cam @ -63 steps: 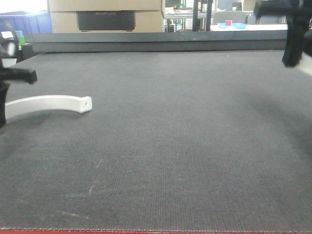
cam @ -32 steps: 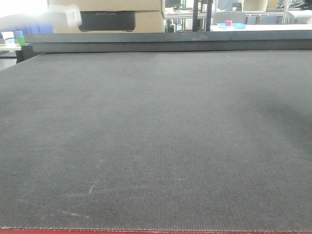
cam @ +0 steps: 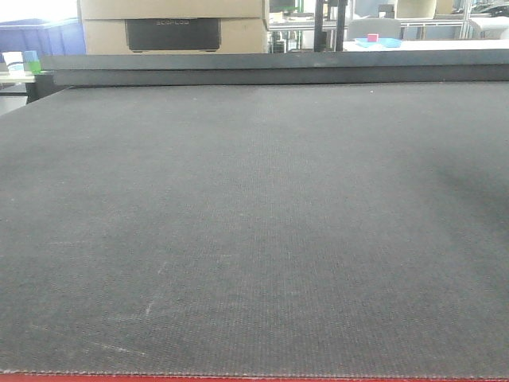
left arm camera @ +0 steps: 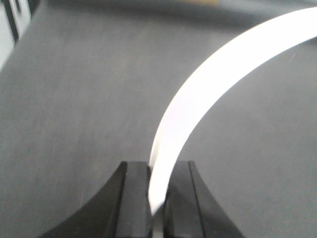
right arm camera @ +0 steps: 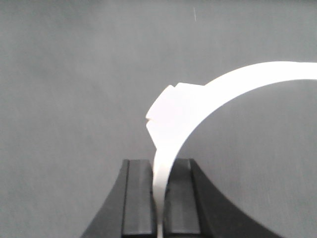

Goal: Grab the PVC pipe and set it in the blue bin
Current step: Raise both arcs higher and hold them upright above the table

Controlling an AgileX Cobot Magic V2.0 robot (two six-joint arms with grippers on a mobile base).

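PVC pipe [left arm camera: 213, 84] lifted off table [cam: 254, 231] in left gripper [left arm camera: 157, 173]; blue bin [cam: 44, 36] interior hidden.

A cardboard box [cam: 171, 24] stands behind the tabletop [cam: 262, 231], left of centre, with the bin [cam: 48, 36] further left (cut off at the frame's edge). Over the tabletop, the left pincer [left arm camera: 157, 173] grips one PVC pipe [left arm camera: 213, 79] between its fingers; the right pincer [right arm camera: 158, 171] grips a second pipe piece [right arm camera: 237, 79] likewise.
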